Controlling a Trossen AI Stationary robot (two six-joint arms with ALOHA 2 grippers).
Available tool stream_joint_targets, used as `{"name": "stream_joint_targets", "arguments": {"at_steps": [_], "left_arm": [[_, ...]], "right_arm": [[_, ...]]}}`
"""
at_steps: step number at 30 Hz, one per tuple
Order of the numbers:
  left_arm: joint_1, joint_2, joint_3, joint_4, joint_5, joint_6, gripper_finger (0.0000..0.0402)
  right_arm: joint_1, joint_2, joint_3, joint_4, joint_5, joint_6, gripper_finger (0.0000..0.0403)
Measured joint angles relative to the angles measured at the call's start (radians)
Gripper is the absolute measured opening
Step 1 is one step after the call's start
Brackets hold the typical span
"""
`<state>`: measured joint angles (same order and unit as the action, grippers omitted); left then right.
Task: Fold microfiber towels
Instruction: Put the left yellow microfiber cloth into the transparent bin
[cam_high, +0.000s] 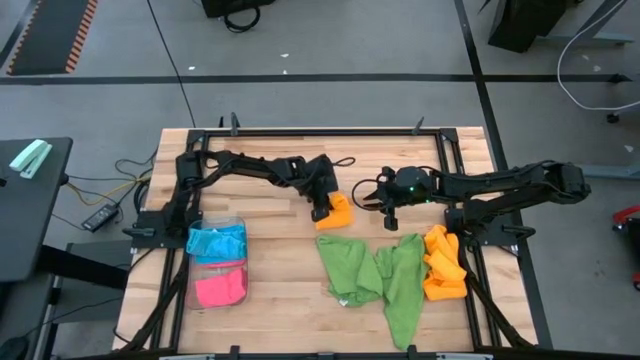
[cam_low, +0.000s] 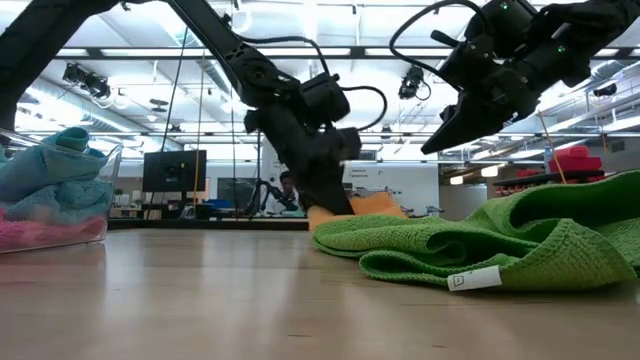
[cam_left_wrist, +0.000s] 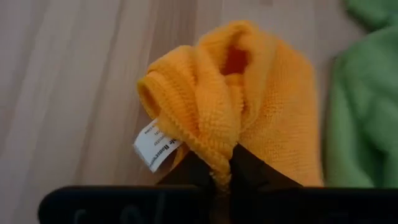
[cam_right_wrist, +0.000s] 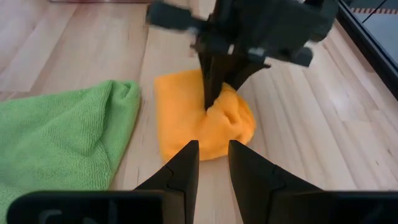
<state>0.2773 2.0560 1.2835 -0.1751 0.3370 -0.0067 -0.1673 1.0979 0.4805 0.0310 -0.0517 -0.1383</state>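
Observation:
A small orange microfiber towel (cam_high: 343, 210) lies crumpled on the wooden table, at the middle toward the far side. My left gripper (cam_high: 323, 211) is shut on it. A white label (cam_left_wrist: 155, 147) sticks out of the towel's bunched part. My right gripper (cam_right_wrist: 212, 163) hovers above the table just right of this towel, its fingers slightly apart with nothing between them. A green towel lies spread and rumpled nearer the front edge. My left gripper pinches a raised, bunched fold of the orange towel (cam_left_wrist: 219, 163) between its two fingertips, at the towel's left side. The fingers (cam_right_wrist: 213, 87) come down steeply from above. The fold stands up at the fingers; the remainder of the towel (cam_right_wrist: 186, 118) lies on the table.
A clear plastic tray (cam_high: 215, 225) at the left holds a blue towel (cam_high: 217, 242) and a pink one (cam_high: 220, 288). A heap of orange towels (cam_high: 443, 265) lies at the right edge. Bare wood shows between the tray and the green towel.

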Motion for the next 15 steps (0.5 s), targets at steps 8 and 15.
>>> {"name": "stream_joint_targets", "arguments": {"at_steps": [8,15], "left_arm": [[0.059,-0.083,0.001,-0.121,0.232,0.012,0.0029],[0.087,-0.127,0.000,-0.304,0.381,0.070,0.0029]], "right_arm": [[0.000,0.001,0.000,-0.008,0.000,-0.015,0.0096],[0.000,0.001,0.001,-0.011,0.000,-0.015,0.0096]]}}
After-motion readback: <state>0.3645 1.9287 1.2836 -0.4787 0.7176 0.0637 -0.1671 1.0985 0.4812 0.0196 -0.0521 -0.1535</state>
